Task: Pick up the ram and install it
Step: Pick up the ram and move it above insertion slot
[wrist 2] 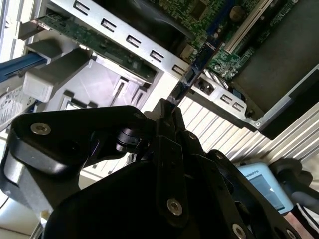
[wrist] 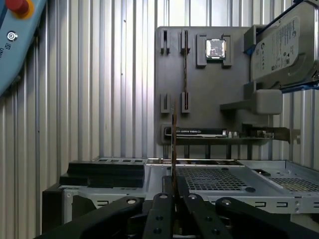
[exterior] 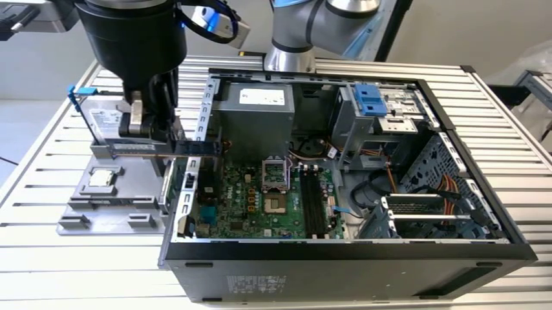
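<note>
The ram (exterior: 203, 148) is a thin dark stick lying level in the air, with my gripper (exterior: 145, 139) shut on the middle of it. In the exterior view it hangs over the open computer case's wall (exterior: 205, 110) on the exterior view's left, one end pointing over the motherboard. The empty memory slots (exterior: 312, 200) lie further to the exterior view's right on the board. In the first wrist view the ram (wrist: 174, 139) shows edge-on, rising out of the gripper (wrist: 174, 191). In the second wrist view the ram (wrist 2: 197, 62) reaches from the gripper (wrist 2: 169, 107) toward the case.
A grey parts holder (exterior: 95, 206) sits beside the case with a square processor chip (exterior: 103, 177) and a hard drive (exterior: 108, 119) in a blue frame. A card (wrist: 199, 132) stands in the holder's slot. Inside the case stand a power supply (exterior: 254, 113) and a drive cage (exterior: 379, 106).
</note>
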Motion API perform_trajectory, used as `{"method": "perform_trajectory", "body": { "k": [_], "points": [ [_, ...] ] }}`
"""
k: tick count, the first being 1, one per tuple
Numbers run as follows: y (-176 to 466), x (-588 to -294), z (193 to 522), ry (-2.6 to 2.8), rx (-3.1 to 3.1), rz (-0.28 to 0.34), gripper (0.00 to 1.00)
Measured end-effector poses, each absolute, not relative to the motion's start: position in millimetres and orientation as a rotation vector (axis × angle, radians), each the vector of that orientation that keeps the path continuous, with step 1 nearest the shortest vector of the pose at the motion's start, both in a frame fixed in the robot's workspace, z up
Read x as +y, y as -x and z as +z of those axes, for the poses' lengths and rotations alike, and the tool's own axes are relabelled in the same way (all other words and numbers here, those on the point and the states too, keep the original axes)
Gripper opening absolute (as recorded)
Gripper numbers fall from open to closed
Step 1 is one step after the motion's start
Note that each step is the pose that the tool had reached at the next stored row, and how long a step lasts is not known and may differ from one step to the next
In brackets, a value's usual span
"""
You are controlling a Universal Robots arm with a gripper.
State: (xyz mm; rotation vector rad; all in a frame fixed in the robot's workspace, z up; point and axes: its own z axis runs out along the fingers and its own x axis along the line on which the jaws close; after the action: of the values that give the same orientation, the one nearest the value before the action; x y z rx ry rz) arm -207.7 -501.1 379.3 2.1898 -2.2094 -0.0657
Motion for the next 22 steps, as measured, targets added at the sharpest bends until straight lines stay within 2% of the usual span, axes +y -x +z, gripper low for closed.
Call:
{"method": "perform_trajectory", "body": {
  "k": [22],
  "points": [
    [194.9,-501.1,379.3,-2.19,-2.209,-0.066,0.0]
  ]
}}
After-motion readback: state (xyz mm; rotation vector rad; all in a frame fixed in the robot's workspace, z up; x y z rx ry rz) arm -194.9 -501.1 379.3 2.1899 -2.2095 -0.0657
